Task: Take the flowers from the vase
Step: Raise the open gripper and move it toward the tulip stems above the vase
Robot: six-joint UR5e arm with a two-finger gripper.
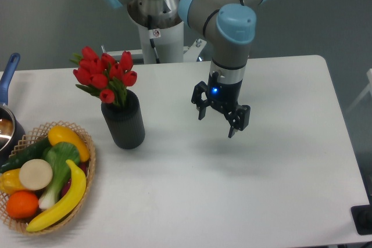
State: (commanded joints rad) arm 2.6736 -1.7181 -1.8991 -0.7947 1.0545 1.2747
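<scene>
White table (279, 201): flowers (104, 76) in vase (124, 121), stems hidden

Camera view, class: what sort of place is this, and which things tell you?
Probably a robotics lab set up for a tabletop test: a robot arm with its gripper open over a plain white table, plus staged props, red flowers in a black vase and a fruit basket.

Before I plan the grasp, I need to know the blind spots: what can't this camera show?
- Flowers: stems hidden inside the vase.
- Pot: cut off by the left edge.
- Basket: lower fruit hidden under the banana.
- Claw: open; height above the table unclear.
</scene>
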